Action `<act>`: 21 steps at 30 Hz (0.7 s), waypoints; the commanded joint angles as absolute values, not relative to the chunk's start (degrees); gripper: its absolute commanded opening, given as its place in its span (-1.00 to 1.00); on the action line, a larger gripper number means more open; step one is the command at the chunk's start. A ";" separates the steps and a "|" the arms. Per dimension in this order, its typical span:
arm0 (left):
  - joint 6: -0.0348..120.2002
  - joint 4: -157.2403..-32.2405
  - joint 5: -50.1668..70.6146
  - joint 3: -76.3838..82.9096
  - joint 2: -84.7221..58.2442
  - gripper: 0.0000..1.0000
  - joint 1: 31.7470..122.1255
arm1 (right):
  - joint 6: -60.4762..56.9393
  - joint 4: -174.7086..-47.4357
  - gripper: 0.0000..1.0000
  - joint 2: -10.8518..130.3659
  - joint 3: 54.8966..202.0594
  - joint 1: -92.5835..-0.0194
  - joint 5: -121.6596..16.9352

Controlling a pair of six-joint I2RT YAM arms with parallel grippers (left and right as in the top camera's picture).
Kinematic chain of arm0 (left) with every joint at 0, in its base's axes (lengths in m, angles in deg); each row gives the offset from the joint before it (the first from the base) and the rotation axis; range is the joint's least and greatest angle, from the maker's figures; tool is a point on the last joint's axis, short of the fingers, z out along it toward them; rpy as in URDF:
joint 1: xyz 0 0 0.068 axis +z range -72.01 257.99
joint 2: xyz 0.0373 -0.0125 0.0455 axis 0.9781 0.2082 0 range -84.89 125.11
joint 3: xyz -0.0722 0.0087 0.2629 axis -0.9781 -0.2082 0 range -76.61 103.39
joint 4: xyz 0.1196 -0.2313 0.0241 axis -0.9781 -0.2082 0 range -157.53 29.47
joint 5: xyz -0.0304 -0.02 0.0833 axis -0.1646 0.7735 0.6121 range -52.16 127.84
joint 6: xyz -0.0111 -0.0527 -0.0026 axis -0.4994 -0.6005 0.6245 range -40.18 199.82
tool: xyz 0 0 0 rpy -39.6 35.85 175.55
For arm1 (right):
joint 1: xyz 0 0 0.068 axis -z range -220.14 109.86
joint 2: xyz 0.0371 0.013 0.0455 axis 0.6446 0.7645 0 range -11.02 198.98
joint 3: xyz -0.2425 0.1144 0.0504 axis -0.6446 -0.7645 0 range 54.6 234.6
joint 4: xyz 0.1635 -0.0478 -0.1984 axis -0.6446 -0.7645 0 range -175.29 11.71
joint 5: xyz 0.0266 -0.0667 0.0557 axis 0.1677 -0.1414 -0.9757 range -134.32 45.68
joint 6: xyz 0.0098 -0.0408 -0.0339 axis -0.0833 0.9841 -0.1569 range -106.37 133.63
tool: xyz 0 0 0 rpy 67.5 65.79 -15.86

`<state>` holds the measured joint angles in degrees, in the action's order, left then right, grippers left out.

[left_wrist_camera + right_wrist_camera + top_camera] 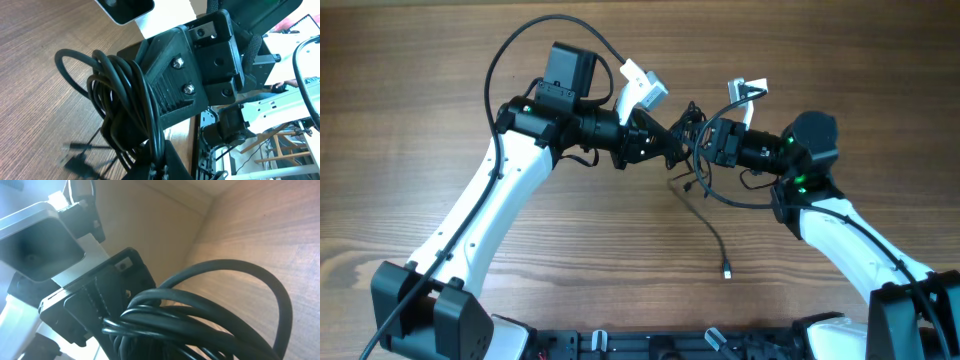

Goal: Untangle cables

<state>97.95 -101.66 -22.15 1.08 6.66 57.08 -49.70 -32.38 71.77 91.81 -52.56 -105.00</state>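
The wooden bench (420,80) carries only part of the cables (692,122). Most of the tangle seems lifted well above it as a tight bundle, and everything else gathers around that bundle. The 2 arms reach in from opposite sides, the left arm (490,210) from the bundle's left and the right arm (840,225) from its right. That way each can take a different part of the knot.

The left fingers (672,140) are closed on the bundle's left side, apparently as an anchor. The right fingers (708,140) are closed on its right side, just beside the left ones, likely so a short pull can part the loops. Which loop each pair pinches is hidden among the coils.

Below the bundle, 1 loose strand (712,230) trails onto the bench. It ends in a small plug (727,271) well apart from the knot and looks free to be drawn out.
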 commanded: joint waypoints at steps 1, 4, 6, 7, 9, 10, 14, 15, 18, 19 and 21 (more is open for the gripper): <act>88.14 -101.57 -11.33 0.97 6.40 -0.92 59.26 | -42.36 -32.22 -0.91 71.16 92.38 -48.37 -111.96; 72.84 -102.20 7.54 0.97 6.40 -0.92 62.78 | -42.05 -32.20 -0.91 71.16 92.38 -38.31 -118.49; 63.98 -102.20 16.58 0.97 6.40 -0.92 65.43 | -42.18 -32.22 -0.91 71.16 92.38 -31.62 -121.68; 61.95 -102.20 18.05 0.97 6.40 -0.92 66.19 | -42.38 -32.22 -0.91 71.16 92.38 -28.89 -122.88; 60.14 -102.20 18.92 0.97 6.42 -0.92 67.57 | -42.51 -32.25 -0.91 71.16 92.38 -25.02 -124.09; 59.81 -102.20 19.14 0.97 6.42 -0.92 67.88 | -42.51 -32.25 -0.92 71.16 92.38 -23.60 -124.13; 59.79 -102.20 21.13 0.97 6.42 -0.92 68.14 | -42.44 -32.29 -0.91 71.16 92.38 -17.81 -124.06; 59.37 -102.20 22.42 0.97 6.42 -0.92 68.14 | -42.47 -32.31 -0.91 71.16 92.38 -16.24 -124.09; 58.28 -101.96 22.88 0.97 6.42 -0.92 68.14 | -42.47 -33.73 -0.91 71.16 92.38 -14.77 -124.09; 58.30 -101.96 22.88 0.97 6.42 -0.92 68.10 | -42.38 -34.32 -0.91 71.16 92.38 -14.84 -124.09; 58.32 -101.96 21.92 0.97 6.42 -0.92 67.77 | -41.81 -35.59 -0.79 71.16 92.36 -15.19 -124.09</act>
<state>59.33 -102.29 21.72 1.06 6.66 68.25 -43.27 -34.87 71.79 91.81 -14.90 -122.73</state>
